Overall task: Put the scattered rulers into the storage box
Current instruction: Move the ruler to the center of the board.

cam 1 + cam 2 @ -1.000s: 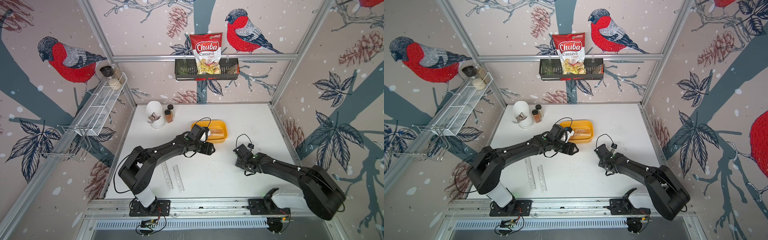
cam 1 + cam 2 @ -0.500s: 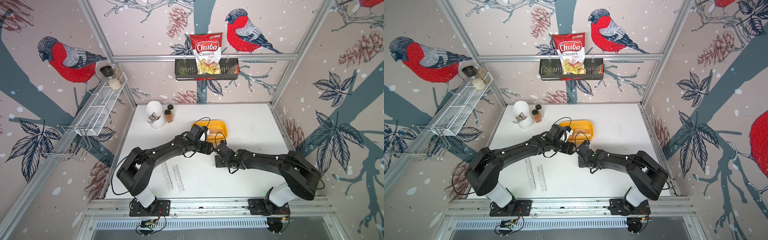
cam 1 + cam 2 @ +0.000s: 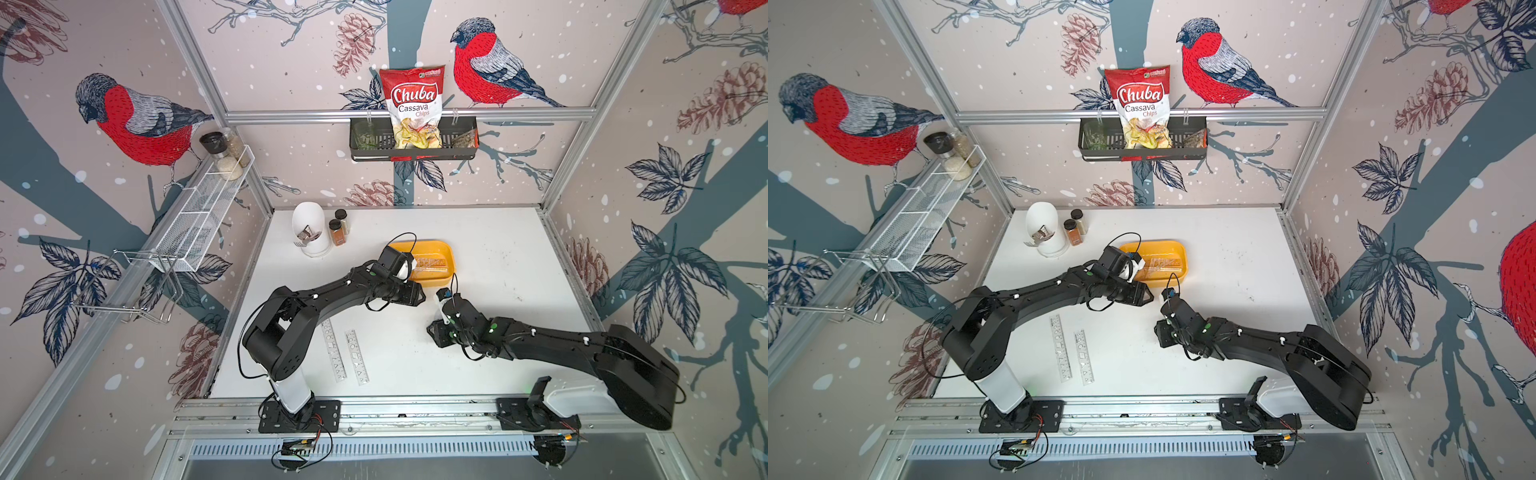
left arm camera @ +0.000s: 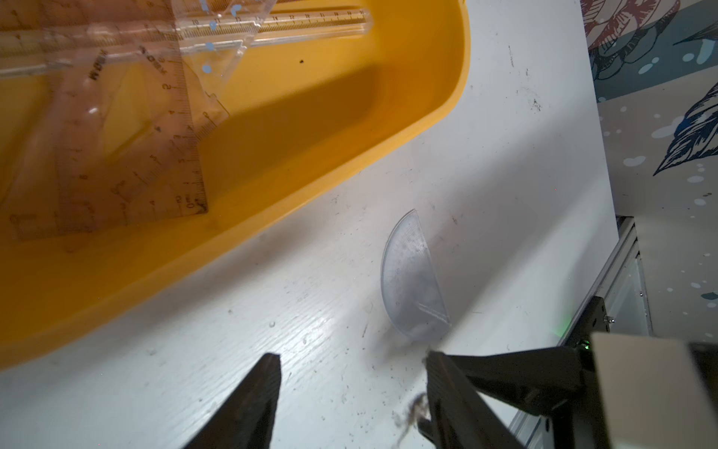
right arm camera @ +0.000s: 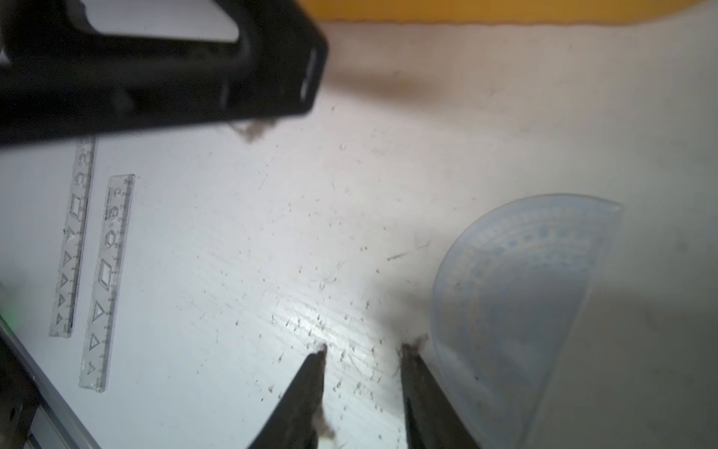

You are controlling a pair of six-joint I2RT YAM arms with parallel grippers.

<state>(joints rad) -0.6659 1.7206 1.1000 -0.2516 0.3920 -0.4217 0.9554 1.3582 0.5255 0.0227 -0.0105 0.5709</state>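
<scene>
The yellow storage box (image 3: 453, 262) (image 3: 1184, 262) stands mid-table and holds clear set squares (image 4: 136, 136) and a straight ruler (image 4: 279, 27). Two straight stencil rulers (image 3: 335, 351) (image 3: 1084, 358) (image 5: 105, 280) lie side by side near the front. A bluish see-through protractor (image 4: 412, 280) (image 5: 513, 311) lies on the table in front of the box. My left gripper (image 3: 417, 295) (image 3: 1148, 296) (image 4: 351, 355) is open and empty just short of the protractor. My right gripper (image 3: 435, 332) (image 3: 1160, 332) (image 5: 364, 350) is open a narrow gap and empty, with the protractor just beside one finger.
A white utensil holder (image 3: 311, 232) and two spice jars (image 3: 337, 232) stand at the back left of the table. A black wall basket (image 3: 465, 145) holds a chips bag, and a white wire shelf (image 3: 199, 212) runs along the left wall. The two grippers are close together.
The right arm swung left towards the left gripper and the box, then drew a little towards the front. Its jaws widened, then narrowed. The left gripper stayed put and closed slightly.
</scene>
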